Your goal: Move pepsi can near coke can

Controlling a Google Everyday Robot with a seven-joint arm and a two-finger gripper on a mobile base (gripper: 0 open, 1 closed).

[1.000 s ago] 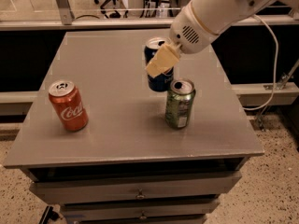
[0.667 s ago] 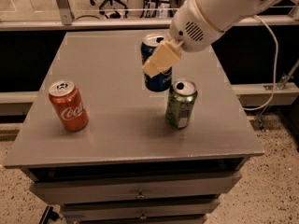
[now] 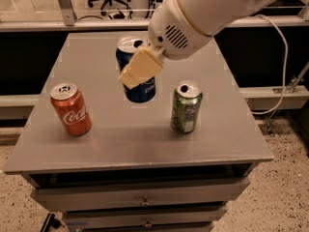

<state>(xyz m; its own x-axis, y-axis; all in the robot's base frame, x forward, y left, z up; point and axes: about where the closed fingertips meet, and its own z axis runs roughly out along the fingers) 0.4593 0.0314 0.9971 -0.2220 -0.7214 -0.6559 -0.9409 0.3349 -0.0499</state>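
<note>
The table (image 3: 145,144) bore the coke can (image 3: 71,109) at nine o'clock and a green can (image 3: 186,107) at three. Over the centre, the gripper (image 3: 139,67) pinched the pepsi can (image 3: 143,90), seemingly lifted. This looked like the carrying step. Next, it should travel toward nine o'clock and set the can down beside the coke can.

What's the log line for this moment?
claw: over table, shut on pepsi can | coke can: upright, left | green can: upright, right

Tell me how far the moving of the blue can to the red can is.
Done: the gripper, above the grey table, grips the dark blue pepsi can, apparently lifted. In hand: the carry. Left: setting it beside the red coke can at the left.
</note>
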